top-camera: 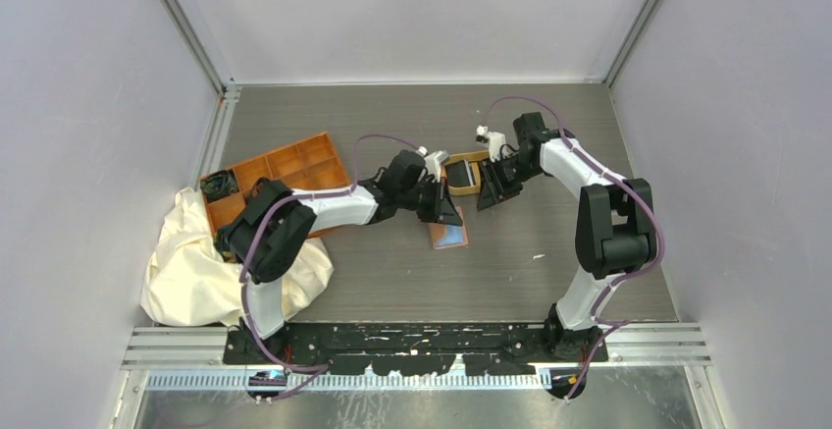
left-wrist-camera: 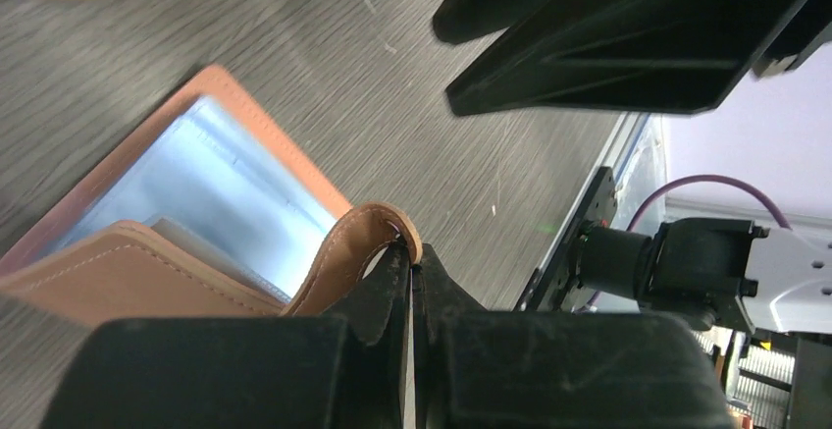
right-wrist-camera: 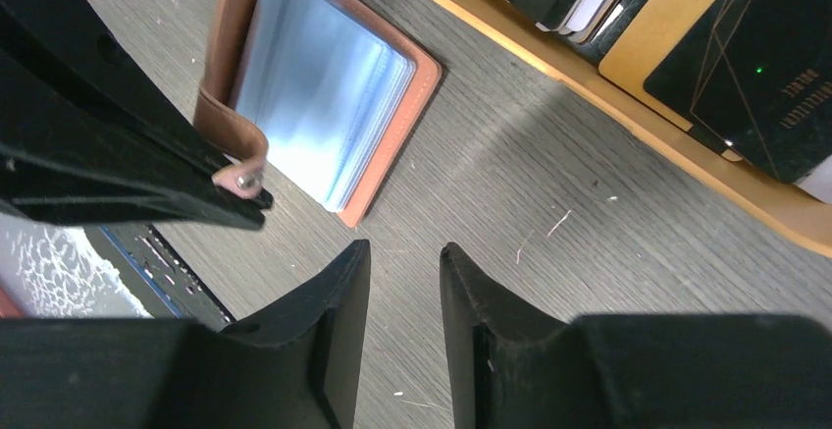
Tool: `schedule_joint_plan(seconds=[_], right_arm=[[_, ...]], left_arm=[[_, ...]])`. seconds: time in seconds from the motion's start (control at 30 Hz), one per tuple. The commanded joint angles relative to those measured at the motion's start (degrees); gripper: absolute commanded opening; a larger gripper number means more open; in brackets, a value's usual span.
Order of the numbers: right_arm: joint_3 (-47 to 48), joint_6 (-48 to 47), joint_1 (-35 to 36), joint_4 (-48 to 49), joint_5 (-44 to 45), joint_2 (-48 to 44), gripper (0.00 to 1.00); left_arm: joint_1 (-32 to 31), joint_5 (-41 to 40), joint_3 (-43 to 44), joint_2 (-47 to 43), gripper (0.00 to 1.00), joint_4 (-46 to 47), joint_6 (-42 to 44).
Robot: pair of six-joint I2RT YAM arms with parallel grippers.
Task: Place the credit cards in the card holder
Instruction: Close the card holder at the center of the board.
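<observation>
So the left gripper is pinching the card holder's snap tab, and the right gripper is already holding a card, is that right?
Not quite: the right gripper holds nothing, as the right wrist view shows. The left gripper does pinch the snap tab of the card holder.

One card holder (right-wrist-camera: 324, 95), one tan tray (right-wrist-camera: 765, 203), one orange tray (top-camera: 294, 159), one cloth (top-camera: 191, 272), several cards (right-wrist-camera: 755, 66) (overlapping, uncountable).

The card holder (right-wrist-camera: 324, 105) is pinkish-brown with pale blue pockets, the credit cards (right-wrist-camera: 765, 66) black with thin pale lines, their tray (right-wrist-camera: 510, 38) tan-rimmed, the compartment tray (top-camera: 294, 169) orange, the cloth (top-camera: 191, 267) cream, the tabletop (top-camera: 549, 252) streaked grey.
</observation>
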Motion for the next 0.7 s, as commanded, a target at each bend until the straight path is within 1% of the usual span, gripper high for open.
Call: schedule_joint_plan(seconds=[0.0, 0.17, 0.3, 0.43, 0.5, 0.67], right_arm=[[0.2, 1.6, 0.6, 1.1, 2.2, 1.0, 0.37], [0.2, 2.1, 0.6, 1.5, 2.8, 0.5, 0.37], [0.0, 2.3, 0.0, 1.9, 1.7, -0.7, 0.37], [-1.6, 1.9, -1.4, 3.8, -2.8, -3.9, 0.37], [-3.2, 1.5, -1.5, 5.4, -5.0, -6.1, 0.37], [-9.5, -1.0, -1.5, 12.4, -12.4, -13.7, 0.37]], left_arm=[[-1.6, 1.5, 3.9, 3.7, 0.02, 5.1, -2.6], [-1.7, 0.9, 3.9, 8.4, 0.08, 12.8, -8.2], [-1.8, 1.7, 4.7, 9.7, 0.21, 16.7, -10.9], [-1.8, 0.9, 2.5, 5.3, 0.37, 18.4, -9.8], [-1.8, 0.8, 1.7, 2.3, 0.43, 18.5, -8.8], [-1.7, 0.8, -1.6, -6.5, 0.45, 17.6, -4.1]])
